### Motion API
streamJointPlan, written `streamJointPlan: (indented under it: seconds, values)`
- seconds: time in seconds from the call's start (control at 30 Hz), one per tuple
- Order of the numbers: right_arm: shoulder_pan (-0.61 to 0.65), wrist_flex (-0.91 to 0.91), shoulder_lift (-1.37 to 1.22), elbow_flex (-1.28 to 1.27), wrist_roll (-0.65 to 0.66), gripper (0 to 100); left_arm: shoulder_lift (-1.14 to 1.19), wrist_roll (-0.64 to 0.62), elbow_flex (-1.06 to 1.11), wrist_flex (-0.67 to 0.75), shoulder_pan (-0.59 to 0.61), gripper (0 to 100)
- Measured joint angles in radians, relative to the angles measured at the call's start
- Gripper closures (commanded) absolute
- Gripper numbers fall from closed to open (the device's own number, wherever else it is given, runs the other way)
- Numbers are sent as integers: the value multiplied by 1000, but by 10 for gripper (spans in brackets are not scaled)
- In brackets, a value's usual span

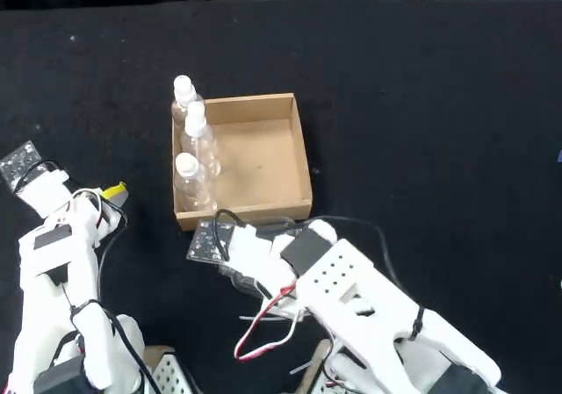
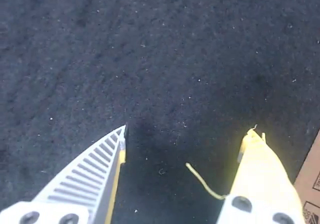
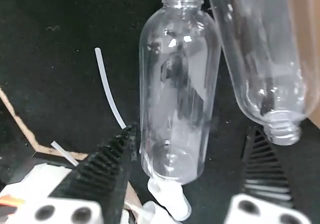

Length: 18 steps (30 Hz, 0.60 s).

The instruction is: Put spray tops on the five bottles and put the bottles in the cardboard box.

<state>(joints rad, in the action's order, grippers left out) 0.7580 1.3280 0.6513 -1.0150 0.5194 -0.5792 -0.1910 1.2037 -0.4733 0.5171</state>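
Black cloth covers the tabletop (image 1: 439,104), and we begin at its near left. The left pincer (image 2: 187,131) hangs above the bare cloth with its two fingers spread wide and nothing between them. A loose yellow thread trails from the yellow finger. A corner of the cardboard box (image 1: 303,161) shows just to the right of that finger.

The box sits around the middle of the tabletop, open side up. We count three bottles standing upright inside along its left wall, each with a white spray top on. The far topped bottle (image 1: 183,91) is in the far left corner. The middle topped bottle (image 1: 198,135) stands just nearer. The near topped bottle (image 1: 189,179) is by the near left corner. They stand close together in a row.

Further right and nearer, the right arm reaches toward the box's near wall. The right pincer (image 3: 192,134) is spread open, one black finger on each side of a clear bare bottle (image 3: 177,84) that has an open neck. Just beside this one lies a second bare bottle (image 3: 260,54), its open neck turned the opposite way. A loose spray top (image 3: 167,204) lies at the base of the first bare bottle, and a thin white tube (image 3: 110,92) lies on the cloth close by.
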Motion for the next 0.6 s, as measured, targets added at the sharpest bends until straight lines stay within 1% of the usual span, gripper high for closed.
streamJointPlan:
  seconds: [0.13, 0.27, 0.33, 0.43, 0.5, 0.6]
  values:
    - [0, -66, 0, -80, 0, 691, 0, 0, 0, 0, 2, 668]
    - [0, -180, 0, -176, 0, 697, 0, 0, 0, 0, 2, 668]
    - [0, -226, 0, -213, 0, 750, 0, 0, 0, 0, 2, 668]
    - [0, -238, 0, -218, 11, 877, 0, 0, 0, 0, 2, 668]
    - [0, -206, 0, -206, 55, 940, 0, 0, 0, 0, 2, 668]
    - [0, -86, 0, -130, 163, 973, 0, 0, 0, 0, 2, 668]
